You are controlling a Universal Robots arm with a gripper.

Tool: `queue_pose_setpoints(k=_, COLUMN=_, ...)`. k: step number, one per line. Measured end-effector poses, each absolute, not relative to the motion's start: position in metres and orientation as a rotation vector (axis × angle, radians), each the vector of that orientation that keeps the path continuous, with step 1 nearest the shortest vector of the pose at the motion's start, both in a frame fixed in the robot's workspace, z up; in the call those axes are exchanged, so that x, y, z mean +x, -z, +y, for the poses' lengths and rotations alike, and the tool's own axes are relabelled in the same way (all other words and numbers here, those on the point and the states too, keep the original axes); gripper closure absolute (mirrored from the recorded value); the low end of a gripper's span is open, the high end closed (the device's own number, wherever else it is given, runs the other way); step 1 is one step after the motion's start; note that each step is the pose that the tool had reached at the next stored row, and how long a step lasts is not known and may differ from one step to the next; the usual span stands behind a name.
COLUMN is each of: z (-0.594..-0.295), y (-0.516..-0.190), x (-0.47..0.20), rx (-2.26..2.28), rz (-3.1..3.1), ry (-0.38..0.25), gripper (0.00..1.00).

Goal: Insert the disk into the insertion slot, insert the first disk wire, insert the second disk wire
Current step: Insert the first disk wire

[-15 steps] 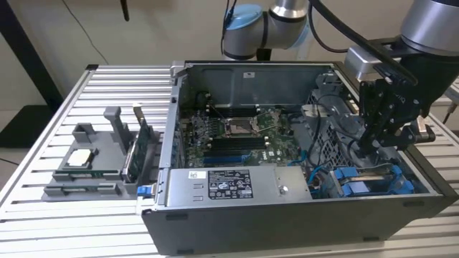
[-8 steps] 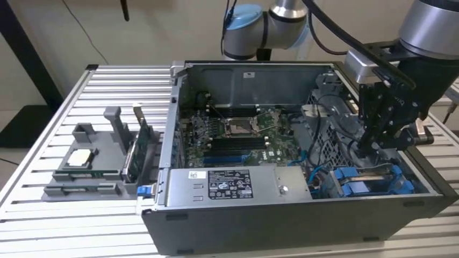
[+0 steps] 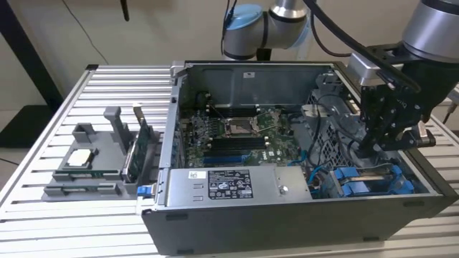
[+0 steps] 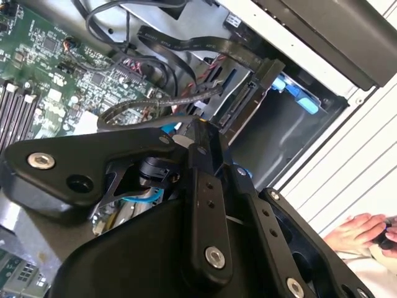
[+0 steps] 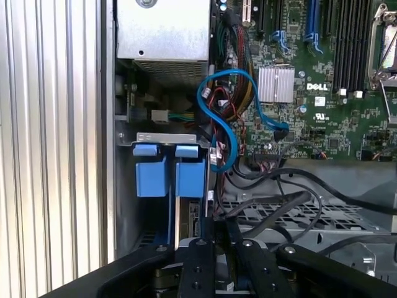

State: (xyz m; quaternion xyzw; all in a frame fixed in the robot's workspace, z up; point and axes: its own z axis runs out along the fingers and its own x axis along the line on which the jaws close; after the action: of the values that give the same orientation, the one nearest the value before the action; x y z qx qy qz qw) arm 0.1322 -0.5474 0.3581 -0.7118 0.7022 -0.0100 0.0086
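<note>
The disk [image 5: 167, 177] seems seated in the insertion slot [image 5: 127, 202]. The gripper [image 3: 375, 146] hovers near, and it seems to grip something. The black wire [image 4: 186, 45] looks unplugged.

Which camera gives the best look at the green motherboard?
The exterior view: the green motherboard shows almost whole inside the case. The first wrist view has the part around a silver heatsink; the second wrist view, a corner beside black cables.
</note>
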Motion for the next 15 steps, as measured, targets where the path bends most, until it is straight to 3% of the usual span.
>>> queue_pose_setpoints(k=7, z=-0.555, y=-0.358, x=0.148, rx=-2.264, rz=2.233, ry=-0.059, gripper=0.81)
queue_pose_setpoints(k=15, z=-0.566, y=-0.358, x=0.159, rx=-2.285, rz=2.254, ry=-0.109, gripper=0.81)
